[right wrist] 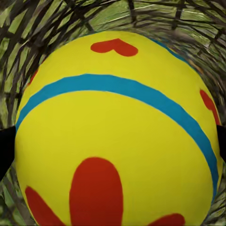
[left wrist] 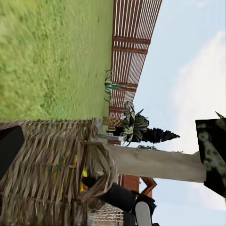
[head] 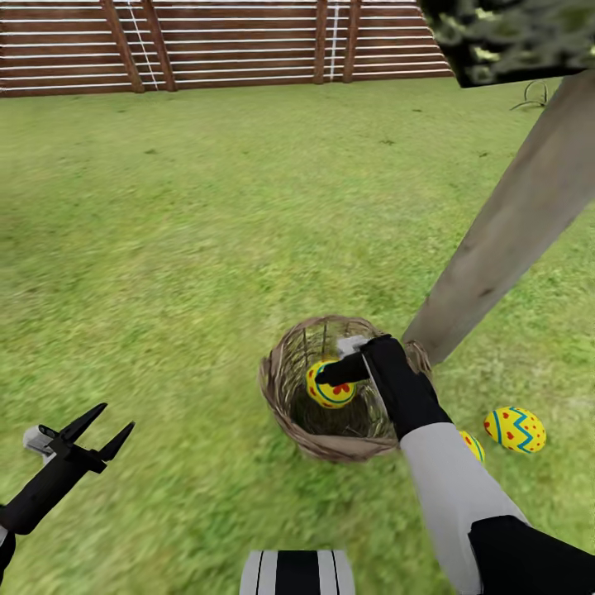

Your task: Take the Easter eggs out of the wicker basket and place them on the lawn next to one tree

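The wicker basket stands on the lawn at the foot of the tree. My right gripper reaches down into it and is shut on the yellow egg with the red flower. That egg is very close in the right wrist view, with a dark fingertip at each side. The blue-zigzag egg lies on the grass beside the trunk. Another yellow egg lies near it, mostly hidden behind my right forearm. My left gripper hangs open at the lower left.
A brown slatted fence closes the far end of the lawn. Dark mottled leaf panels hang over the upper right. In the left wrist view the basket, the trunk and the fence appear side-on.
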Available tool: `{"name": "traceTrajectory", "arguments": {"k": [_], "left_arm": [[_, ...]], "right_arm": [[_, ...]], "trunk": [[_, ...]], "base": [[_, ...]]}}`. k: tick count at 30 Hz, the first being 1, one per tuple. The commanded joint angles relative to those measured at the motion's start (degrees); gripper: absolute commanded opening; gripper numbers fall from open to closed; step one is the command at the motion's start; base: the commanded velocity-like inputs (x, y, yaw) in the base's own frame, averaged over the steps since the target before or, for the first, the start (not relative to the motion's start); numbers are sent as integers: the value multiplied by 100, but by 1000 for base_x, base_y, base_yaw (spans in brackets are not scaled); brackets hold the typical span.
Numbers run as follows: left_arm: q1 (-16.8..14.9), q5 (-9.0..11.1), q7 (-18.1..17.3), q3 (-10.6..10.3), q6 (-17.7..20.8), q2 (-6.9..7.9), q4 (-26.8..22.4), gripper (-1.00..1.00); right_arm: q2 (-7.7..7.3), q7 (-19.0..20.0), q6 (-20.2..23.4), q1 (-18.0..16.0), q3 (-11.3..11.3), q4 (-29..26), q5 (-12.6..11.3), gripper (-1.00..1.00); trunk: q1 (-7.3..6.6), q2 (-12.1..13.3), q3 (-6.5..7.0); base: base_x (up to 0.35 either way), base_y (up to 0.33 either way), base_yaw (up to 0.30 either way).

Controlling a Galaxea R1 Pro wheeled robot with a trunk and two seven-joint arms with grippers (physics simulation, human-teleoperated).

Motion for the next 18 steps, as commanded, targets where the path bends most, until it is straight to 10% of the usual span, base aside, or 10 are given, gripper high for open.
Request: {"name": "traceTrajectory", "arguments": {"k": [1, 13, 18], "left_arm": [[-2, -5, -14, 5, 22, 0, 2, 100], [-9, -6, -13, 4, 22, -8, 2, 100], [-11, -13, -13, 1, 15, -14, 3, 100]], "right_arm": [[-83, 323, 27, -1, 4, -27, 58, -100], [-1650, 4232, 16, 989, -85, -2645, 5, -100], [-1942, 5917, -38, 1020, -1189, -2704, -1, -100]], "trunk": [[-6, 0, 19], [-37, 16, 285], [-50, 23, 396]], "base": [[-112, 0, 0], [-9, 0, 0], [0, 0, 0]]}}
